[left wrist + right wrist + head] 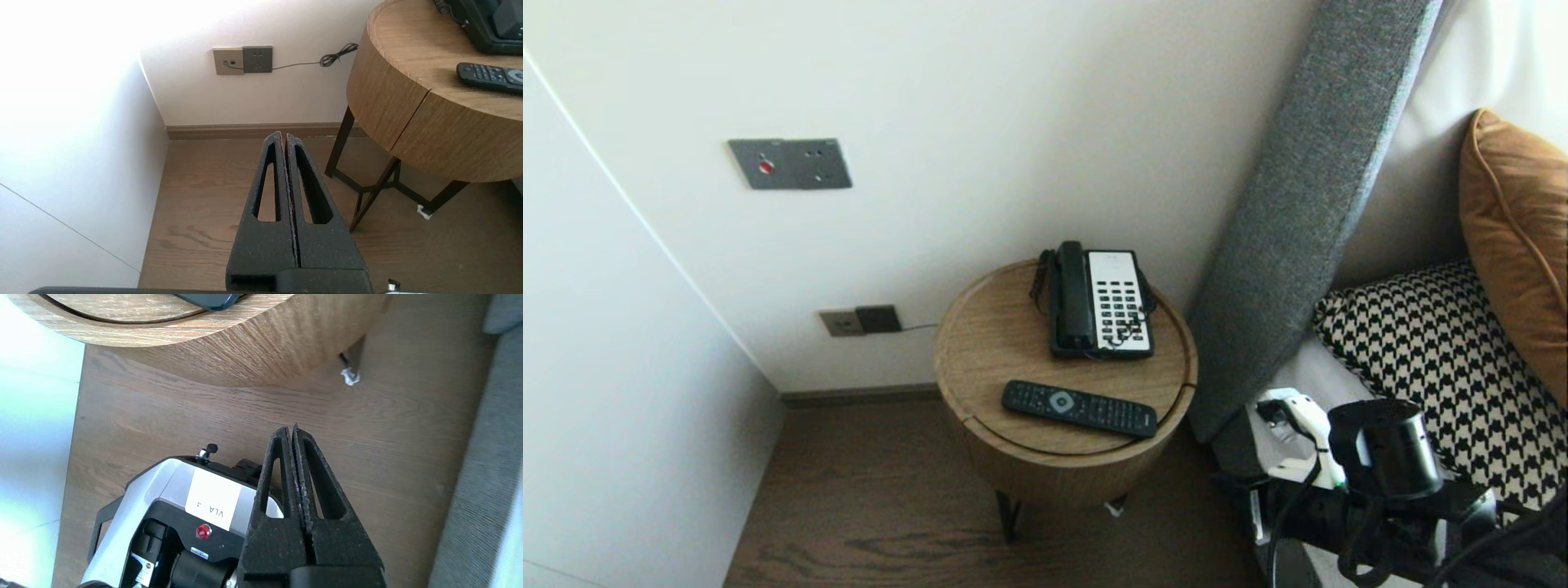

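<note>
Right gripper [294, 429] low over floor [171, 412], near bench [992, 343] wall; jaws clenched, empty. Left gripper [284, 135] parked low, jaws pressed tight, holding nothing. Remote [1079, 407] flat on rimmed bench top nr front edge, well apart from both jaws, higher up. Phone [1098, 302] behind it w/ handset cradled.

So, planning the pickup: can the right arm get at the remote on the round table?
Probably yes. The remote lies uncovered near the front edge of the table, apart from the phone. The right gripper, shut, hangs over the floor nearby and would have to open.
</note>
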You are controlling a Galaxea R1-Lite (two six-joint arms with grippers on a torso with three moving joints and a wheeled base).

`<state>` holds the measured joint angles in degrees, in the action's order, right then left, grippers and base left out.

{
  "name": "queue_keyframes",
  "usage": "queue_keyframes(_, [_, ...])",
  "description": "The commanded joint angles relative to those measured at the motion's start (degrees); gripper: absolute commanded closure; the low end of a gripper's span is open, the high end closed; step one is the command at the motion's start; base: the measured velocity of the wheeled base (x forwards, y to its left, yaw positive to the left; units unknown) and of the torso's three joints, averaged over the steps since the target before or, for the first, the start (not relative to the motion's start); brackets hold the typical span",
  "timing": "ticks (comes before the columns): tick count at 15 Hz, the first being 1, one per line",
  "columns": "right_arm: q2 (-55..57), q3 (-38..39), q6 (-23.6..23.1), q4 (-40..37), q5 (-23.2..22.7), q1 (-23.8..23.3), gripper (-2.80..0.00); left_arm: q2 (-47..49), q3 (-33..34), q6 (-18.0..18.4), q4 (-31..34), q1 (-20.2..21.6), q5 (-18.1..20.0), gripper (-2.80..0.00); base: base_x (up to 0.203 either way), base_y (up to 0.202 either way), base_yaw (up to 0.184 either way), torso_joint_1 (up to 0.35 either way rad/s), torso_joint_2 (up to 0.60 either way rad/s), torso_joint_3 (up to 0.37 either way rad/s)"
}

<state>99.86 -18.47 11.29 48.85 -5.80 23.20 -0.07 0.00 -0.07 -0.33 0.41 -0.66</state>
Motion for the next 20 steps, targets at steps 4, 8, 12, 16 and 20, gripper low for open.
queue_keyframes(4, [-12.9,1.6,-0.5,-6.8,0.3,-2.1,0.0,-0.1,0.0,0.0,0.0,0.0,0.0,0.0,0.0,0.0,0.0,0.0,0.0,0.0])
queue_keyframes(8, [-21.3,4.1,-2.9,-13.1,0.3,-6.2,0.0,-0.1,0.0,0.0,0.0,0.0,0.0,0.0,0.0,0.0,0.0,0.0,0.0,0.0])
queue_keyframes(12, [-27.6,7.6,-4.5,-16.2,0.1,-7.8,0.0,-0.1,0.0,0.0,0.0,0.0,0.0,0.0,0.0,0.0,0.0,0.0,0.0,0.0])
queue_keyframes(16, [-33.3,8.2,-4.7,-21.8,-0.4,-10.3,0.0,-0.1,0.0,0.0,0.0,0.0,0.0,0.0,0.0,0.0,0.0,0.0,0.0,0.0])
queue_keyframes(20, [-38.5,10.3,-5.9,-26.0,-0.5,-11.5,0.0,-0.1,0.0,0.0,0.0,0.0,0.0,0.0,0.0,0.0,0.0,0.0,0.0,0.0])
